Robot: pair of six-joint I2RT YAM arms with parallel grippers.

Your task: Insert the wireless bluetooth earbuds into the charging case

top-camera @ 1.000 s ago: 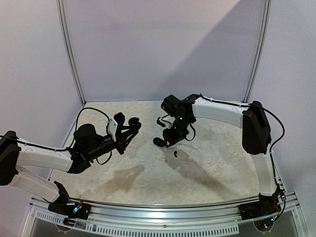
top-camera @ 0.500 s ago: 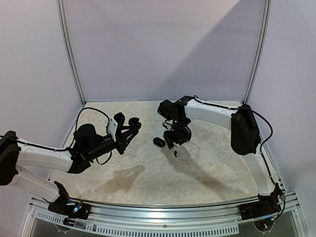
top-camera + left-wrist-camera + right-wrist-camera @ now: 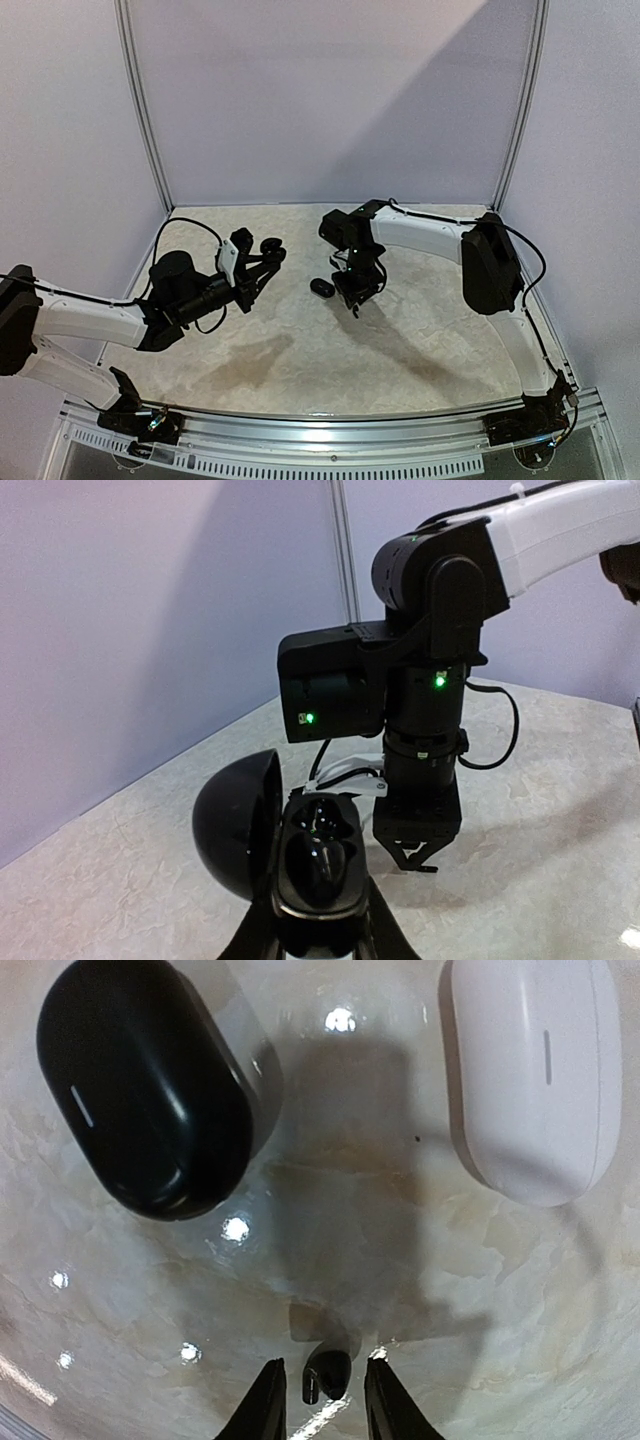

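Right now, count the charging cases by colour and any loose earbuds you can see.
Black cases: 2, the closed black case and the open black case.
White case: 1.
Black earbud, loose on the table: 1.
Total: 4.

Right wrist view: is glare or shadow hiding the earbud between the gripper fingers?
Right wrist: glare spots dot the table, none on the black earbud; a shadow darkens the marble around it, but its outline reads clearly inside the right gripper. Top external: arm shadows cross the table, and the earbud shows as a small dark shape at the right gripper's fingertips.
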